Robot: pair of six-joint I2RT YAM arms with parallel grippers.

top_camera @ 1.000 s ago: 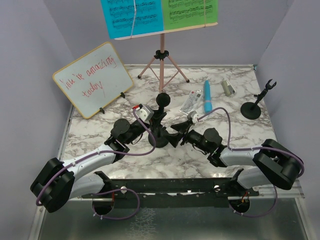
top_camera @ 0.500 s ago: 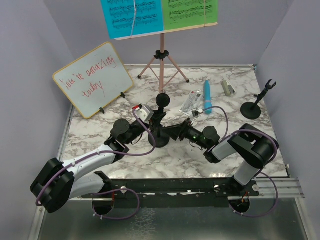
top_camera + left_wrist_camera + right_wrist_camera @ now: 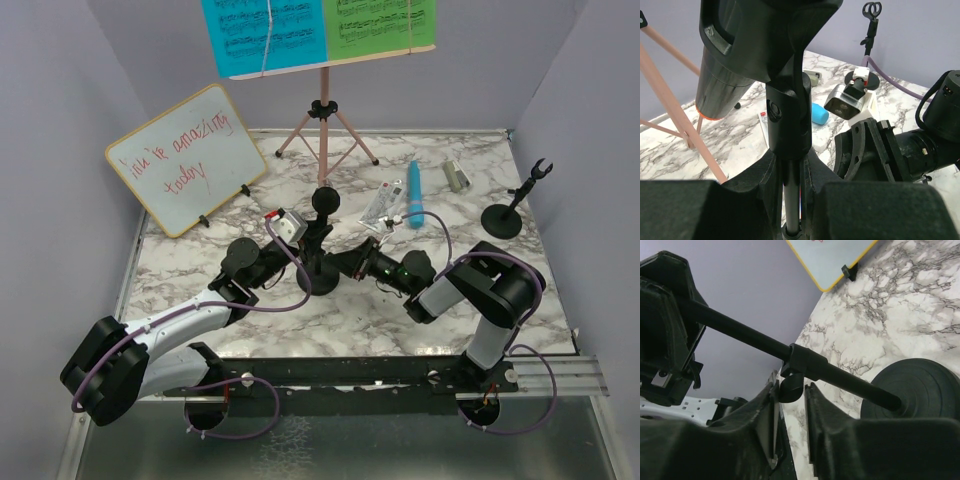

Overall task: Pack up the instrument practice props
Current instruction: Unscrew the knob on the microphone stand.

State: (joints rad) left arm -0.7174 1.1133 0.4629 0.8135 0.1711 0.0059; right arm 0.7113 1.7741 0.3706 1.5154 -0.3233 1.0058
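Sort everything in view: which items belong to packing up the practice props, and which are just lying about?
To pack: pink music stand, blue sheet, green sheet, blue microphone, black microphone, centre holder, empty holder.
Lying about: whiteboard, silver cylinder, white packet.

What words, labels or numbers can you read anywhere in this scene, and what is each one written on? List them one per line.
"amazing today": red handwriting on the yellow-framed whiteboard; the word before it is unclear, perhaps "you're".
Blue music sheet and green music sheet: printed notation only, no readable words.
Small white packet beside the blue microphone: markings too small to read.
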